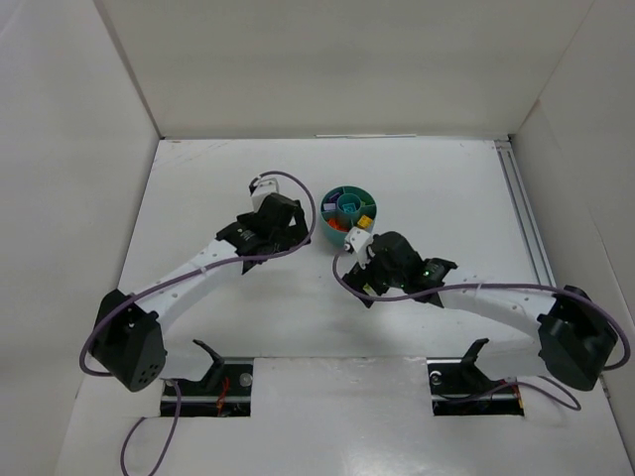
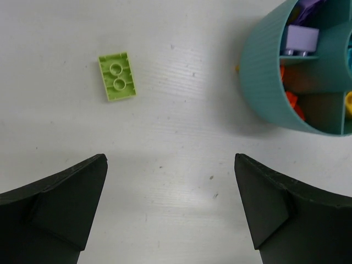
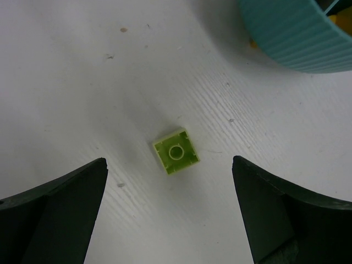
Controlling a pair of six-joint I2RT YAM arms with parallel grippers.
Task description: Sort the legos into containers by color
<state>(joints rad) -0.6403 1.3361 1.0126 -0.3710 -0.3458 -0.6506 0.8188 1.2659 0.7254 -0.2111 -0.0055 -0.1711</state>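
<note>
The round teal dish (image 1: 349, 208) stands mid-table with purple, yellow and orange legos in its wedges. In the left wrist view the dish (image 2: 269, 82) is at the upper right, holding a purple brick (image 2: 301, 39) and orange bricks (image 2: 290, 102). A lime green oblong brick (image 2: 117, 76) lies studs-down on the table, ahead and left of my open, empty left gripper (image 2: 169, 165). My right gripper (image 3: 168, 165) is open and hovers over a small square lime green brick (image 3: 176, 151), which lies between its fingers. The dish's wall (image 3: 297, 33) is at the upper right of that view.
White walls enclose the table on three sides. A metal rail (image 1: 526, 218) runs along the right edge. The left gripper is left of the dish, the right one just in front of it. A small yellow bit (image 3: 253, 42) shows at the foot of the dish wall.
</note>
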